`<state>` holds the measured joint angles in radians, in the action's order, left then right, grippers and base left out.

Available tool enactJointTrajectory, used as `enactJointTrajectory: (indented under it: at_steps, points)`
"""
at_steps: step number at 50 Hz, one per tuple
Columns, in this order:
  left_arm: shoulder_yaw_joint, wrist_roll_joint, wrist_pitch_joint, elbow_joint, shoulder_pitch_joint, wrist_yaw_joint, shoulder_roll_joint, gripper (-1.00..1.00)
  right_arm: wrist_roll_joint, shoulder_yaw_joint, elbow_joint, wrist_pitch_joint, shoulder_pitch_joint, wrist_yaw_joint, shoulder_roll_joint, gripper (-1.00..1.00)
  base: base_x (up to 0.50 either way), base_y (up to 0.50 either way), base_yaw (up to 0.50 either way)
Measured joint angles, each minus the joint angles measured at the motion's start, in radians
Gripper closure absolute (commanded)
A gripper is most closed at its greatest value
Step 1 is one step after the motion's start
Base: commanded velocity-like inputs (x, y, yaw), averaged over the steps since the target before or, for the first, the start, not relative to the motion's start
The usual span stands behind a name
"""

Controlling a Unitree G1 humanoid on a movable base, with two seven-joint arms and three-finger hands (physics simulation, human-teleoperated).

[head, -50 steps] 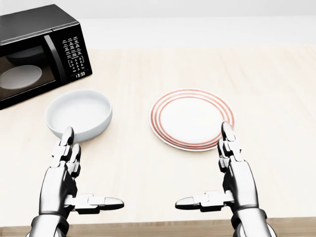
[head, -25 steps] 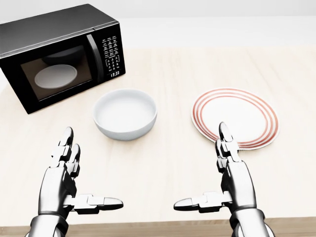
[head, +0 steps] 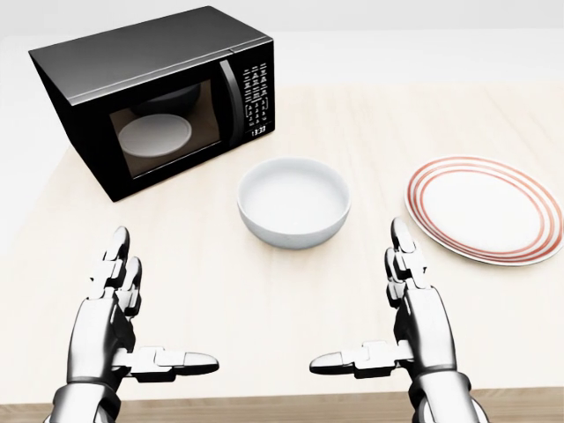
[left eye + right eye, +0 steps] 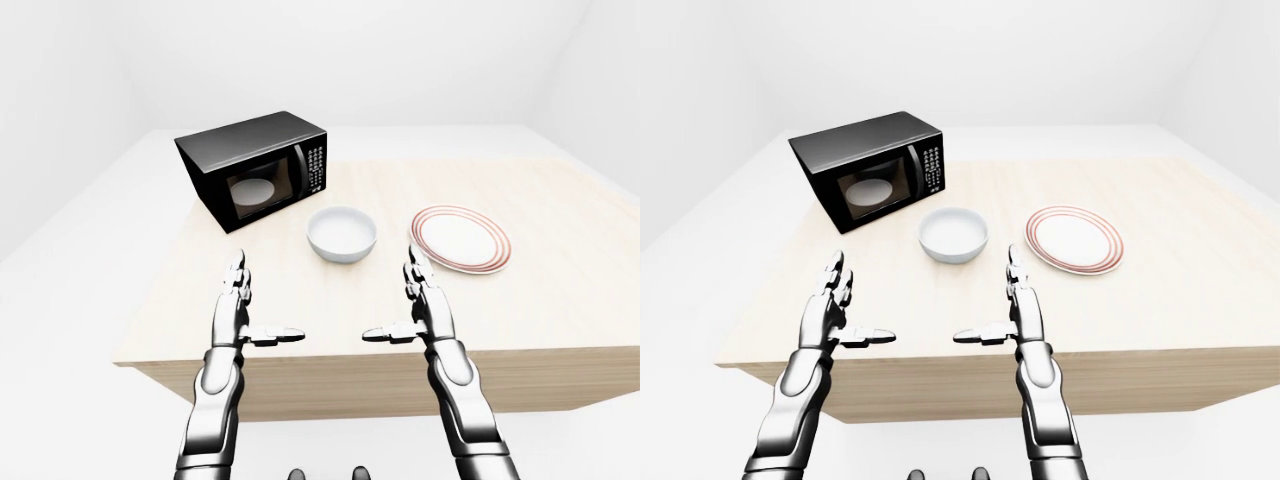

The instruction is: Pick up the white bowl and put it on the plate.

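The white bowl [image 3: 293,202] stands empty on the wooden table, near the middle of the head view. The plate [image 3: 483,210], white with red rings, lies to its right, apart from it. My left hand [image 3: 132,330] hovers open at the lower left, fingers straight and thumb pointing right. My right hand [image 3: 392,326] mirrors it at the lower right, open and holding nothing. Both hands are below the bowl in the head view, over the table's near part, touching nothing.
A black microwave [image 3: 159,92] with a plate visible through its door stands at the upper left of the table, close to the bowl. The table's near edge [image 4: 350,360] runs just under my wrists. White floor and walls surround the table.
The whole view has shifted: the microwave, bowl and plate slid rightward in the head view as the camera moved left. My hands keep the same open pose.
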<state>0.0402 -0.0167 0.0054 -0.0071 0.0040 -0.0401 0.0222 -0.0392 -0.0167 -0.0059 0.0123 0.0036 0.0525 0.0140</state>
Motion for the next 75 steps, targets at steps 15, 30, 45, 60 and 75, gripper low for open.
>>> enactJointTrajectory:
  at_steps: [15, 30, 45, 60, 75]
  points:
    - [-0.001, 0.000, 0.000, 0.000, 0.000, 0.000, -0.003, -1.00, 0.012, -0.004, -0.013, -0.023, -0.006, -0.005, 0.002, -1.00, 0.00, 0.00, 0.00]
    - [-0.002, 0.000, 0.000, 0.000, 0.001, -0.001, -0.003, -1.00, 0.017, -0.003, -0.032, -0.039, -0.008, -0.002, 0.002, -1.00, 0.08, 0.00, 0.00]
    - [-0.001, -0.001, 0.000, 0.007, -0.004, 0.002, -0.003, -1.00, 0.015, -0.002, -0.033, -0.032, -0.009, 0.001, 0.003, -1.00, 0.29, 0.00, 0.00]
    - [-0.002, -0.001, 0.004, 0.004, -0.005, 0.002, -0.003, -1.00, 0.010, 0.001, -0.042, -0.033, -0.005, 0.003, 0.002, -1.00, 0.29, 0.00, 0.00]
    - [-0.002, -0.001, -0.002, 0.011, -0.008, 0.001, -0.003, -1.00, 0.006, 0.004, -0.042, -0.032, -0.007, 0.004, 0.001, -1.00, 0.29, 0.00, 0.00]
